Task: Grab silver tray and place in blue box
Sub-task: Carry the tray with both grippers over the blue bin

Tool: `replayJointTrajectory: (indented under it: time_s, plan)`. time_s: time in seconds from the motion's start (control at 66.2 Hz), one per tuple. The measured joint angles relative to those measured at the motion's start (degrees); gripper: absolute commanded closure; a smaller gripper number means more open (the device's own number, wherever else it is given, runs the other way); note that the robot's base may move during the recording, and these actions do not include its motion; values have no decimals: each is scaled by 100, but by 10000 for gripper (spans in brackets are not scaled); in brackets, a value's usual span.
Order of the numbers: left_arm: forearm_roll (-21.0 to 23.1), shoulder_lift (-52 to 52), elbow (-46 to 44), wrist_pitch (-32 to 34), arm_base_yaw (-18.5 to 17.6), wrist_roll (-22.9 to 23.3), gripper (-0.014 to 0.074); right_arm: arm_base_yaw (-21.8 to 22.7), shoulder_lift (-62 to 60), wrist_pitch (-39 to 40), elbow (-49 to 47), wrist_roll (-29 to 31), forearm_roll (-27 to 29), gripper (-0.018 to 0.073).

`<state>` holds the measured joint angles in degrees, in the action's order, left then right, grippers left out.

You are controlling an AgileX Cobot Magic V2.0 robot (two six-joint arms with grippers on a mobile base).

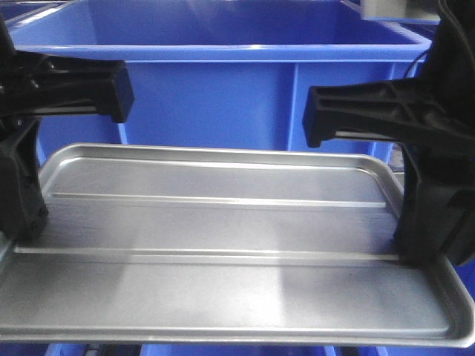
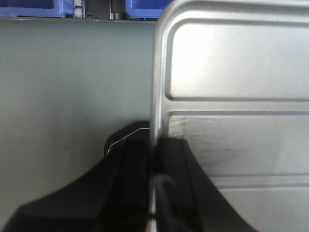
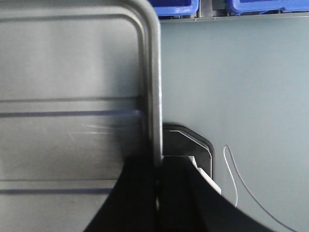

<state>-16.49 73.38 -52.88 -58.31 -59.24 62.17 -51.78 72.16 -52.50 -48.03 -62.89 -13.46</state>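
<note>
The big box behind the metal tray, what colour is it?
Bright blue. The box behind the tray shows clearest in the front-facing view.

A silver tray [image 1: 223, 245], its brushed, faintly scratched metal bottom crossed by two long pale ridges, gleams before a bright blue box [image 1: 215, 96] with vertical ribs. The left gripper [image 2: 154, 179] and right gripper [image 3: 158, 188] are matt black, and the table [image 2: 72, 87] beneath is plain dull grey-green.

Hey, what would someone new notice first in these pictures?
The silver tray fills the front view. The rim at each short end is pinched by a black gripper: the left gripper and the right gripper. Right behind it stands the big blue box.
</note>
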Motion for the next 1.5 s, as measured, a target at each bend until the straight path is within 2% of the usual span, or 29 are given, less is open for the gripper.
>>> replayJointTrajectory:
  time_s: [1.497]
  plan:
    - [-22, 0, 0, -11, 0, -40, 592, 0, 0, 65, 0, 0, -21, 503]
